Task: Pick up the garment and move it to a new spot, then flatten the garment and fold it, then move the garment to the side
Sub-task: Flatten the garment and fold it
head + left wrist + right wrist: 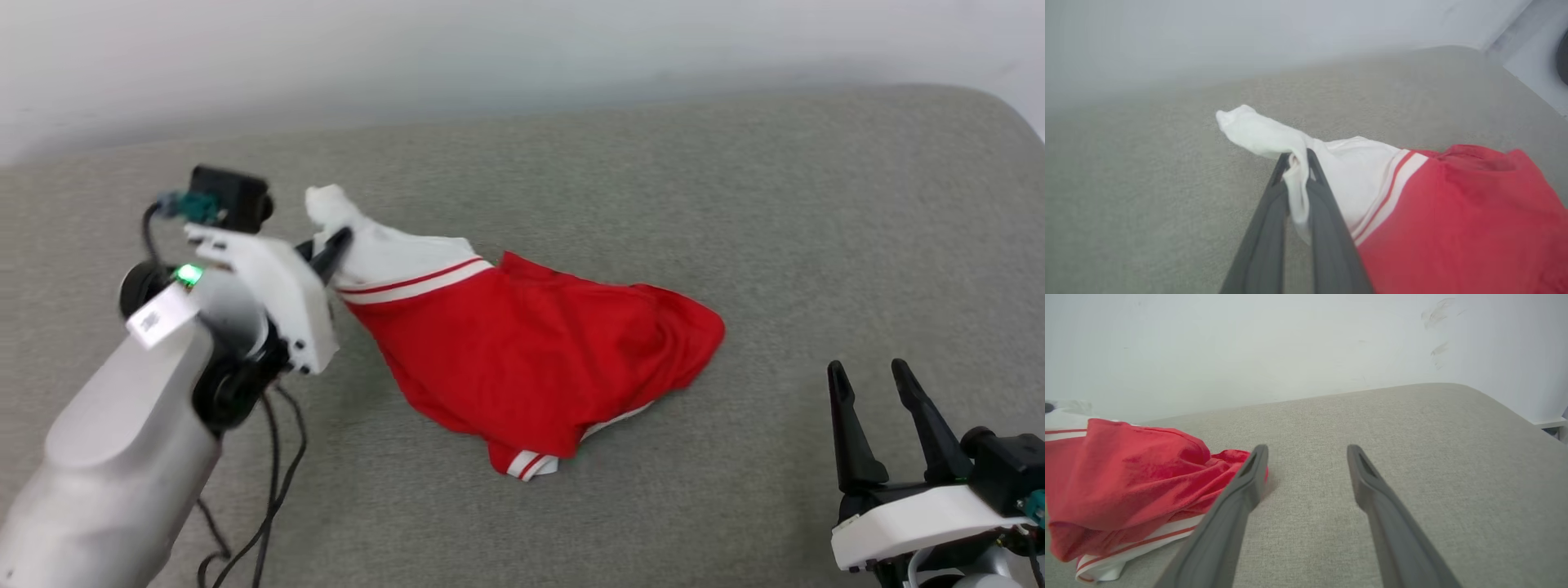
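- Left tool (1298,158) pinches the garment (522,351) by its white sleeve; we judge the pick-up in hand
- Right tool (867,369) wide, empty; next we lift clear, then carry

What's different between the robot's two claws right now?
The left gripper is shut, pinching the white sleeve of the garment; the right gripper stands open and holds nothing. The left gripper reaches over the grey cushion to the garment's left end; the right gripper sits at the near right, apart from the cloth. Both have two long dark fingers.
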Available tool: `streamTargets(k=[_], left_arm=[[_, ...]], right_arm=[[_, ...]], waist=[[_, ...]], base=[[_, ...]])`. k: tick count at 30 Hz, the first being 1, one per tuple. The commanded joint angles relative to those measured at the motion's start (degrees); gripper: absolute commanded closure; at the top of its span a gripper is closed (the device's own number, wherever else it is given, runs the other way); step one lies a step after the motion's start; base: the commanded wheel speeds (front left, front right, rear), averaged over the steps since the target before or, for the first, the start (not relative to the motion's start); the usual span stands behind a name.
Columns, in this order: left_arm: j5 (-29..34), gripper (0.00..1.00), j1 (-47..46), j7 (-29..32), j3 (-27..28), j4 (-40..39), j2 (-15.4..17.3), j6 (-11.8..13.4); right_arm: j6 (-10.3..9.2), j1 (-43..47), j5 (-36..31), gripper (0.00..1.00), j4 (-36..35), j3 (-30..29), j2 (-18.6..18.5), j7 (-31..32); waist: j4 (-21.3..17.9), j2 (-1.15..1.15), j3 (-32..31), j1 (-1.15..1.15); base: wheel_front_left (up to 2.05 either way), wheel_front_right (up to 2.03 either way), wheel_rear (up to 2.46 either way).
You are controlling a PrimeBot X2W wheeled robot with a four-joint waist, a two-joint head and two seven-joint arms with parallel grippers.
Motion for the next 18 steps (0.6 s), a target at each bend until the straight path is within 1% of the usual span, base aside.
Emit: streamTargets(k=[1, 4, 8, 10, 12, 15, 18], left_arm=[[0.01, 1.0, 1.56, -0.91, 0.65, -0.58, 0.65, 0.65], [-1.01, 1.0, 7.54, -4.83, 3.28, -4.25, 2.96, 4.6], [-4.26, 1.0, 17.45, -8.95, 7.37, -8.78, 5.43, 9.88], [-6.03, 1.0, 22.85, -10.52, 8.98, -10.71, 6.05, 11.92], [-7.77, 1.0, 28.26, -11.61, 10.1, -12.21, 6.3, 13.77], [-10.25, 1.0, 35.12, -13.07, 11.46, -13.41, 6.02, 15.7], [-12.05, 1.0, 41.02, -14.44, 12.07, -14.0, 5.13, 17.12]], right_arm=[[-0.04, 0.35, -0.37, 0.0, -0.17, -0.08, 0.08, 0.02], [-0.04, 1.06, -0.45, 0.0, -0.62, -0.59, 0.07, 0.65], [-0.04, 1.56, -0.9, 0.0, -1.31, -1.13, 0.08, 1.53], [-0.04, 2.19, -0.99, 0.0, -1.6, -1.33, 0.07, 2.04], [-0.04, 2.48, -1.2, 0.0, -1.82, -1.51, 0.08, 2.58], [-0.04, 3.03, -1.34, 0.0, -2.35, -1.72, 0.08, 3.22], [-0.04, 4.11, -1.55, 0.0, -2.66, -2.02, 0.07, 3.91]], waist=[[1.4, 0.0, -1.06, 0.0], [3.07, 0.0, -1.85, 0.0], [5.2, 0.0, -2.86, 0.0], [6.06, 0.0, -3.42, 0.0], [6.76, 0.0, -3.94, 0.0], [7.61, 0.0, -4.83, 0.0], [8.2, 0.0, -5.94, 0.0]], base=[[0.0, 0.0, 0.0], [0.0, 0.0, 0.0], [0.0, 0.0, 0.0], [0.0, 0.0, 0.0], [0.0, 0.0, 0.0], [0.0, 0.0, 0.0], [0.0, 0.0, 0.0]])
